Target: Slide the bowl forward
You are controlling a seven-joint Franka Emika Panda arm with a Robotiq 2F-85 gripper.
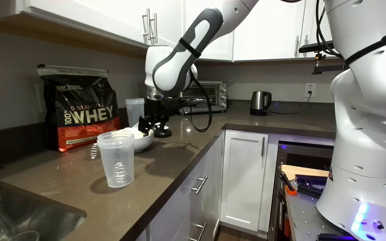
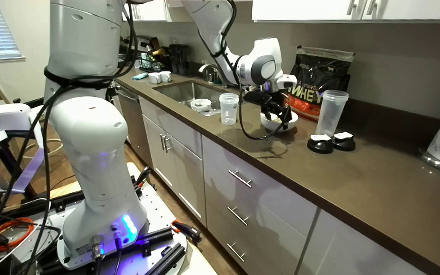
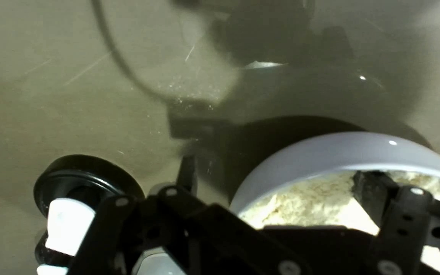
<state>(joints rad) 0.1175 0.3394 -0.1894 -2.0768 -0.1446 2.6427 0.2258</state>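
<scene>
Small, shallow, round white bowl point(image 3: 311, 154): upright on the glossy brown countertop point(image 2: 376, 183); rim partly hidden in the wrist view.
Pale, lumpy contents point(image 3: 300, 202): heaped in the bowl, rough on top.
Black two-finger gripper point(image 3: 275, 172): jaws spread wide, clamped on nothing. In the wrist view one finger point(image 3: 372, 198) is inside the rim line, over the contents; the other finger point(image 3: 187, 175) is outside, over the countertop, with the bowl's wall between them. Whether the inner finger touches the contents, cannot tell.
White-and-grey jointed robot arm point(image 1: 174, 75): bent over the countertop in both exterior views, wrist aimed down at the bowl.
Translucent plastic cup point(image 2: 228, 110): upright, near the bowl but apart from it, on the side toward the stainless steel sink point(image 1: 55, 214).
Second translucent plastic cup point(image 2: 329, 118): upright, on the bowl's opposite side.
Two round black lids with white tops point(image 2: 320, 146): just beside the second cup.
Black-and-red bag lettered WHEY point(image 1: 82, 110): standing near the bowl, on the side away from the countertop's front edge.
Coiled wire ball point(image 1: 93, 152): on the countertop by the bag's foot, in an exterior view.
White round dish point(image 2: 201, 105): in the sink.
Steel-and-black kettle point(image 1: 259, 103) and silver toaster oven point(image 1: 213, 95): farther along the countertop, well apart from the bowl.
Pale specks point(image 3: 189, 97): scattered on the countertop near the bowl.
</scene>
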